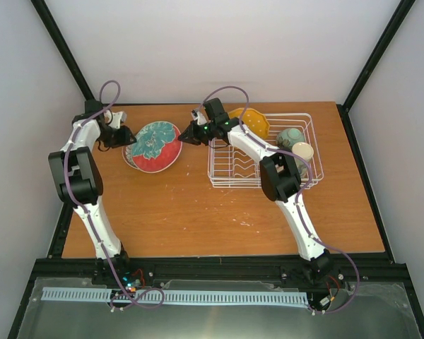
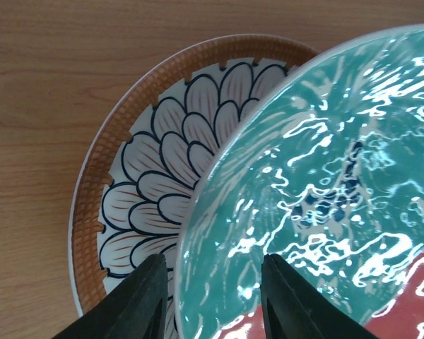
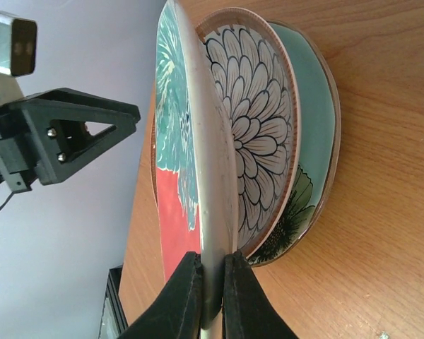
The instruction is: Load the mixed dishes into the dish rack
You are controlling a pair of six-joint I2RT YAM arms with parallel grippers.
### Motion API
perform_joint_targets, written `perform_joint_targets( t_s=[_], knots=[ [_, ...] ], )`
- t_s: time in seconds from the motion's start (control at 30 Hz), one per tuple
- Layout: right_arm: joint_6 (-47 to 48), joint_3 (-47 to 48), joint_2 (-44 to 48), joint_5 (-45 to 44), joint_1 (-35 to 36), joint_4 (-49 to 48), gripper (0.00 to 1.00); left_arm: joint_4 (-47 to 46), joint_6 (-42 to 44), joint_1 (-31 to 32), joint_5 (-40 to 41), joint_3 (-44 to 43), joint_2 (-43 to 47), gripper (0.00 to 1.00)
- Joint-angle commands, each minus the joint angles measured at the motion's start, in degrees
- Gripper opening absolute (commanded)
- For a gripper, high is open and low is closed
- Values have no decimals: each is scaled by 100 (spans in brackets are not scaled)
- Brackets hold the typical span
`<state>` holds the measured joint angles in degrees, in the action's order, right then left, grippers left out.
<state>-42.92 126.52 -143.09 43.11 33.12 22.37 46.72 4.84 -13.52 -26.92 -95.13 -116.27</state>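
You're looking at roughly halfway: orange plate, bowl and mug are sitting in the rack, right of centre. Right gripper is clamping the red-teal plate rim, centre-left, with the floral plate waiting underneath. Left gripper is hanging open.

Round glazed teal-and-red plate: teal, red section, dark blue flecks.
Round white ceramic plate: dark-outlined petals, brown cross-hatched rim.
Round pale-green plate: dark green floral motif, brown edge.
Scalloped orange-yellow plate.
White wire dish rack.
Orange-brown wooden table.
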Motion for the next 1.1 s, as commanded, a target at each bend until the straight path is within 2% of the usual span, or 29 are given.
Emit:
perform_joint_targets(
  t_s=[0.0,0.27,0.57,0.67,0.83,0.97,1.07],
  knots=[
    [-76,152,466,541,-25,-782,3,-58,148,-59,188,-74,-157,38],
    [-114,201,453,587,-26,-806,3,-58,174,-63,-57,-93,-343,38],
    [-65,297,400,614,-25,-699,3,-176,250,-71,-722,-68,-559,38],
    [-61,344,358,644,-25,-675,3,-260,276,-90,-1121,-29,-612,36],
    [-60,377,300,691,-17,-651,3,-391,343,-133,-2124,-6,-690,25],
    [-50,384,291,707,-17,-655,3,-477,383,-133,-2929,3,-778,26],
    [-38,386,284,732,-22,-642,3,-554,428,-133,-3527,78,-856,30]
  ],
)
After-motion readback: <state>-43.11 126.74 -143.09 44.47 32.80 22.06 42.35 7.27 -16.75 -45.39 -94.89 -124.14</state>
